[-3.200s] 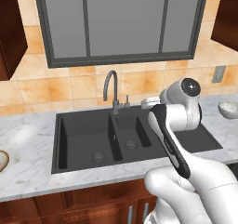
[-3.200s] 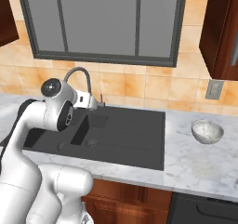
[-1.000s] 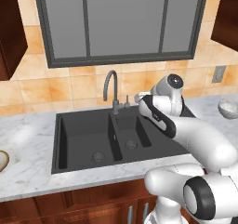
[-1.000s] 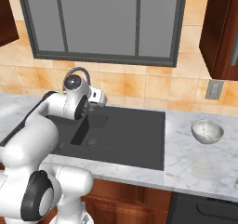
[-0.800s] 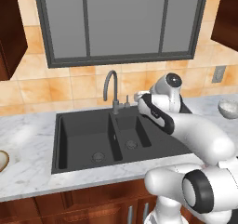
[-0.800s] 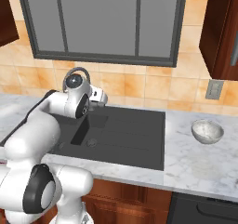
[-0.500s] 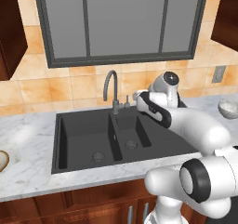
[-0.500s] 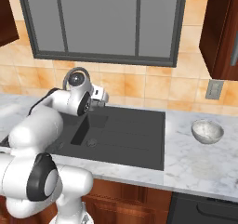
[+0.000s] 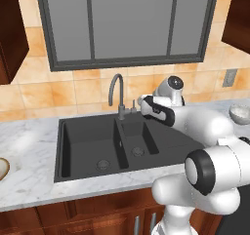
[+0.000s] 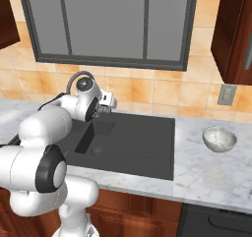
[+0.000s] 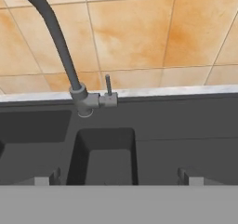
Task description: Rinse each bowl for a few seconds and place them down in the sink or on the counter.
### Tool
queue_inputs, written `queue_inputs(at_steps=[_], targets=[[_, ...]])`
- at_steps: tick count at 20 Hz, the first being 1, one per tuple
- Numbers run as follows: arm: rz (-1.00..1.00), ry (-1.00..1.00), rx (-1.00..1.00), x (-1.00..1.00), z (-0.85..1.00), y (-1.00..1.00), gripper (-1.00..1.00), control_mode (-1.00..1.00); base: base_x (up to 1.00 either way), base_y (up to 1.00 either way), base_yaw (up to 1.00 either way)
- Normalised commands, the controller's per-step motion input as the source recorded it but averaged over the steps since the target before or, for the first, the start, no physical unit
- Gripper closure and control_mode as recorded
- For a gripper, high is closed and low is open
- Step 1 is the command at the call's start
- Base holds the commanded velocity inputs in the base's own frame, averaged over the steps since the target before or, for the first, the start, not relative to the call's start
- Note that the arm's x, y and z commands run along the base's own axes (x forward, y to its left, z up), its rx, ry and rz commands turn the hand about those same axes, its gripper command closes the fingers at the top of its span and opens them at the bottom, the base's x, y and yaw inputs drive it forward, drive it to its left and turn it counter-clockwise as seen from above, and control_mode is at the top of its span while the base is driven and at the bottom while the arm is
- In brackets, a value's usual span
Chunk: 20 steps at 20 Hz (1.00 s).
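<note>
The left base view alone shows the shallow bowl (image 9: 2, 167) with its tan rim, cut by the picture's left edge, lying on the counter (image 9: 29, 146) well to the left of the sink (image 9: 88, 141). The speckled bowl (image 10: 220, 138) stands upright, mouth up, on the counter to the right of the sink, well apart from it; the right base view shows it whole, the left base view only at its right edge. The hand view gives what neither base view does: the tap (image 11: 60, 56) from close, with its thin lever (image 11: 108, 86) standing upright on the side stub just right of the tap's base.

The sink's long axis runs along the tiled wall (image 10: 162, 91), big basin (image 9: 90, 144) left, small basin (image 9: 139, 136) beside it, and the flat drainboard (image 10: 142, 137) to the right of that. The tap rises from the sink's back rim between the basins, its neck arching up and curving forward over the sink.

The gripper (image 9: 145, 104) hangs above the sink's back part, just right of the tap and pointing towards the wall. In the hand view its two finger tips (image 11: 189, 176) stand wide apart with nothing between them, the lever straight ahead but not touched.

Against the frames from a few seconds ago, the arm has stretched forward from above the drainboard towards the tap. Both bowls lie where they lay, and the jaws are as wide as a second ago.
</note>
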Motion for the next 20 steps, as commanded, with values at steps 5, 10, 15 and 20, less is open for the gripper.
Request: queue_inputs(at_steps=[5, 10, 15, 20], targets=[[0.0, 0.0, 0.0, 0.27, -0.1, 0.0, -1.0, -1.0, 0.0, 0.0, 0.0], [0.0, 0.0, 0.0, 0.26, -0.13, 0.0, -1.0, -1.0, 0.0, 0.0, 0.0], [0.0, 0.0, 0.0, 0.27, -0.09, 0.0, -1.0, -1.0, 0.0, 0.0, 0.0], [0.0, 0.0, 0.0, 0.25, -0.1, 0.0, -1.0, -1.0, 0.0, 0.0, 0.0]])
